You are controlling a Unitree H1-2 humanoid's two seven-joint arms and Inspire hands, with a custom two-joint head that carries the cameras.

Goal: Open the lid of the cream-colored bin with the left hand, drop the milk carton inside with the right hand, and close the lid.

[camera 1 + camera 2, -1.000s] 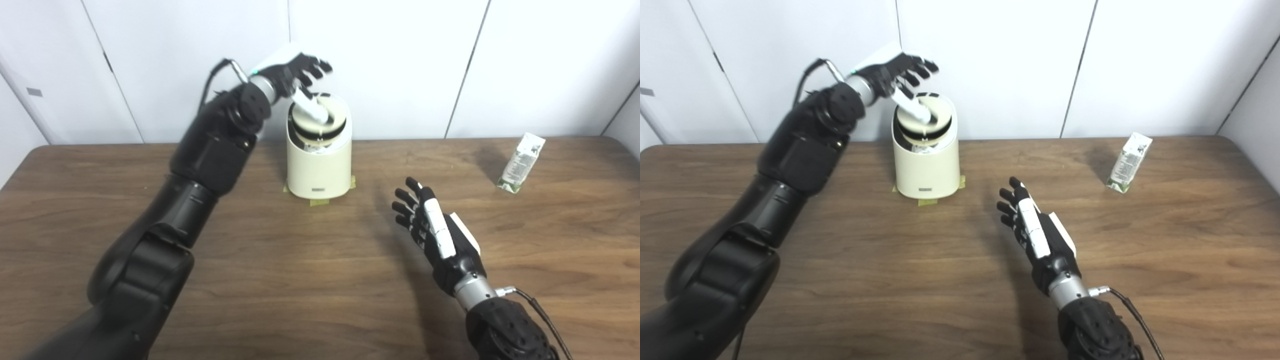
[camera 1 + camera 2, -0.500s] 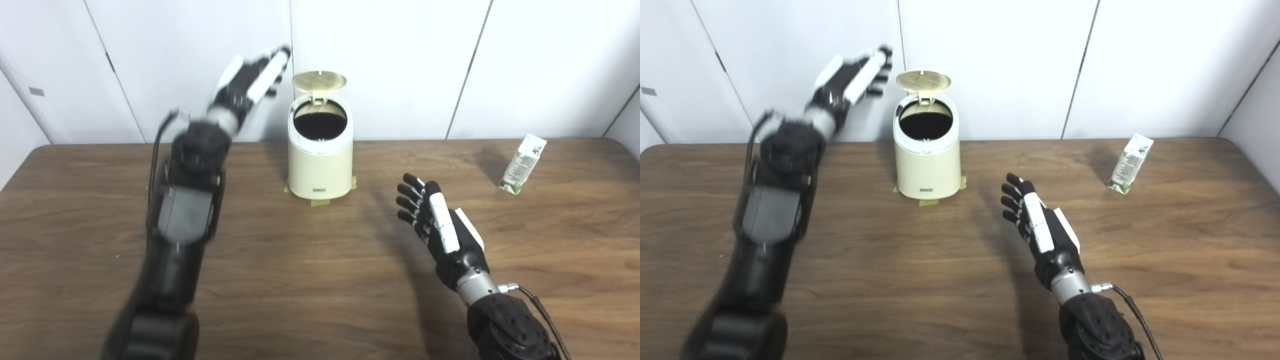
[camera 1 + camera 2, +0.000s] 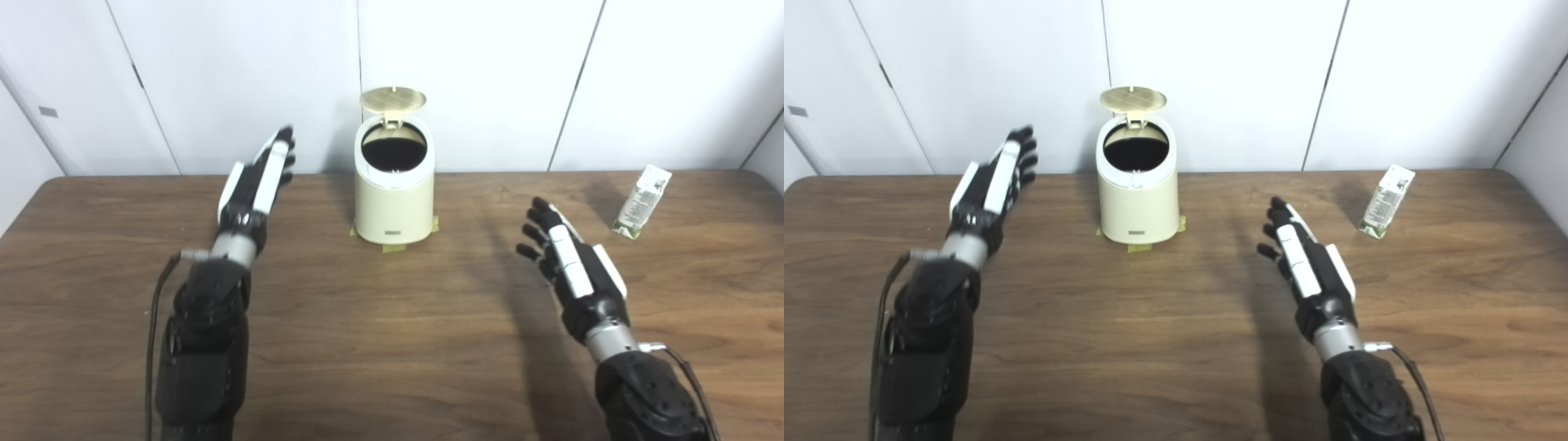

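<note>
Change: left hand (image 3: 252,187) is pulling back away from the bin top, lid staying up.
Right hand (image 3: 572,269): fingers spread, empty, angling toward the carton, likely readying a reach.
Left hand: fingers extended, empty, blurred.
Cream-colored cylindrical bin (image 3: 394,202): round lid (image 3: 392,99) is standing open.
White-and-green milk carton (image 3: 640,201): is resting far right.
Visible: bin interior dark.
</note>
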